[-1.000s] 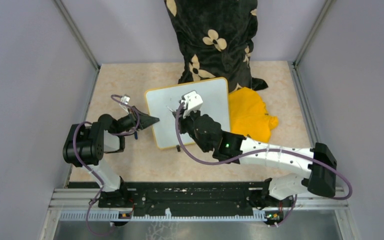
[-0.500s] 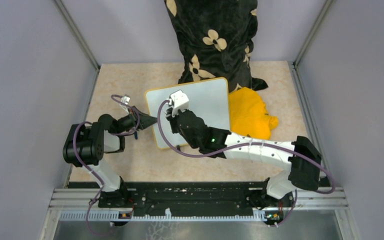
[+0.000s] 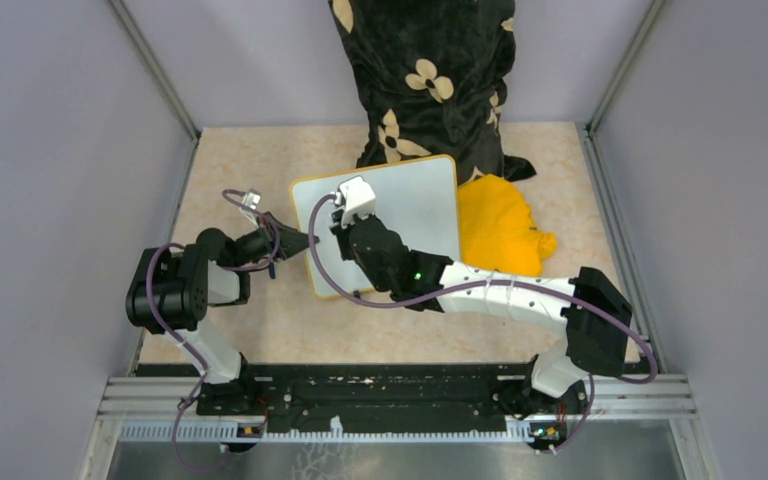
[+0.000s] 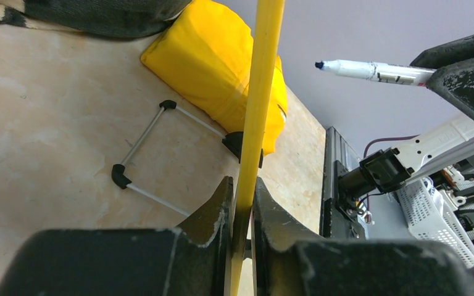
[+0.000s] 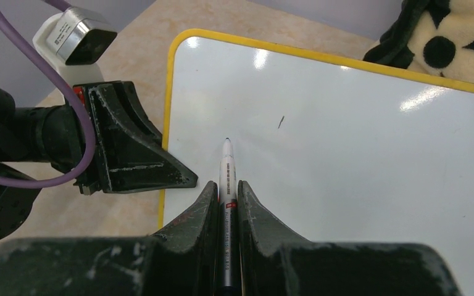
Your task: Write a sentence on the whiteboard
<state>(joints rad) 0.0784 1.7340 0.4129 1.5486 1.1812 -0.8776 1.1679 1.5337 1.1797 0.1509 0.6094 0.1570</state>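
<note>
The whiteboard (image 3: 420,200) with its yellow frame lies mid-table, glossy and white (image 5: 345,135). The sentence is not in view; only one small dark mark (image 5: 281,122) shows on the face. My left gripper (image 3: 305,240) is shut on the board's left edge, the yellow rim (image 4: 260,92) pinched between its jaws (image 4: 242,191). My right gripper (image 3: 340,228) (image 5: 225,188) is shut on a white marker (image 5: 227,166) pointing at the board near its left edge. In the left wrist view the marker (image 4: 370,69) tip stands a little off the face.
A yellow cloth (image 3: 500,230) (image 4: 210,55) lies bunched against the board's right side. A black flowered cushion (image 3: 425,80) leans at the back wall. The board's wire stand (image 4: 148,148) with black corner clips rests on the beige table beneath it.
My right arm has swung left across the board, carrying the marker from the middle toward the left edge. The left gripper and the board have not moved.
</note>
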